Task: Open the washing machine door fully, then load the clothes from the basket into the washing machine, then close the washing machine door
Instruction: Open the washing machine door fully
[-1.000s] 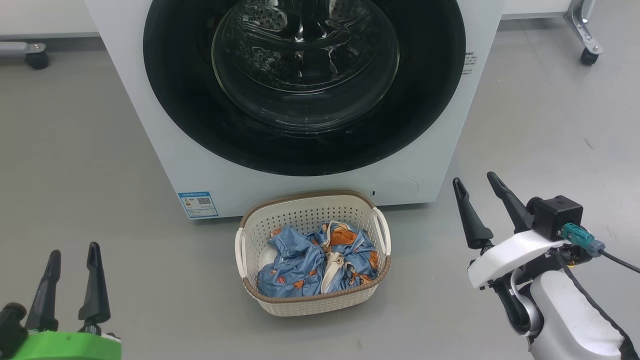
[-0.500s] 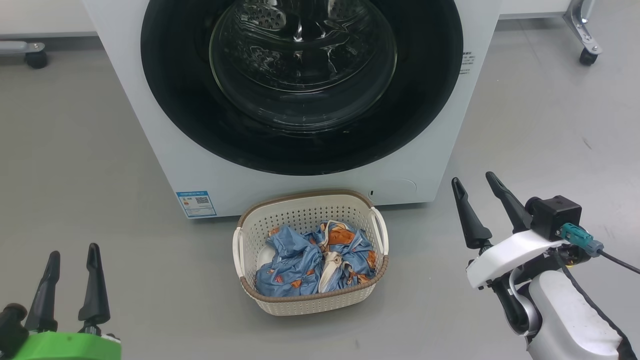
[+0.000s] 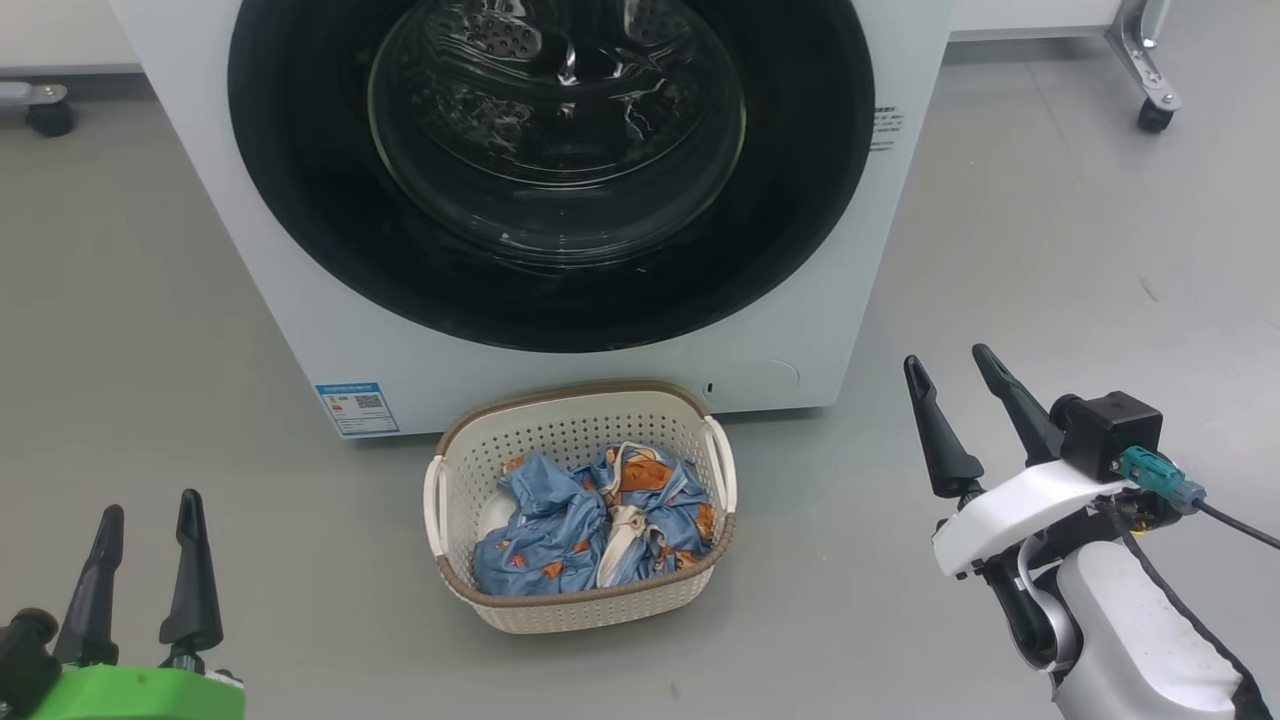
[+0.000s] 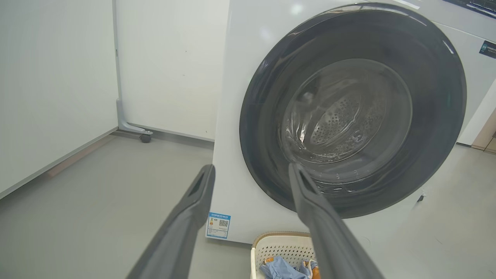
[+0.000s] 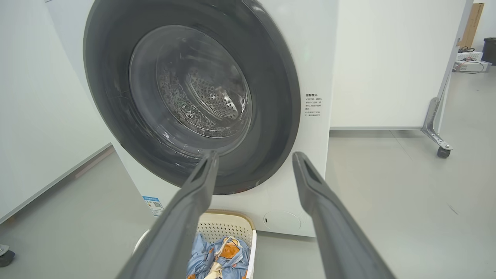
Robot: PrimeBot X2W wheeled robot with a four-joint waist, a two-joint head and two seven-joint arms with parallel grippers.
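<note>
You have a smooth grey floor [image 3: 150, 330] before you. On it the washing machine [image 3: 290, 300] stands at twelve o'clock, with the basket [image 3: 590, 612] set down just in front of its base. A black castor [image 3: 48, 118] rests at ten o'clock and a second castor [image 3: 1150, 115] at two o'clock.

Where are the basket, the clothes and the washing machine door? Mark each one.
the basket [image 3: 585, 612]: head view, cream front wall.
the clothes [image 3: 555, 530]: head view, blue fabric near the heap's middle.
the washing machine door [image 3: 300, 180]: head view, glossy black rim, left side.
</note>
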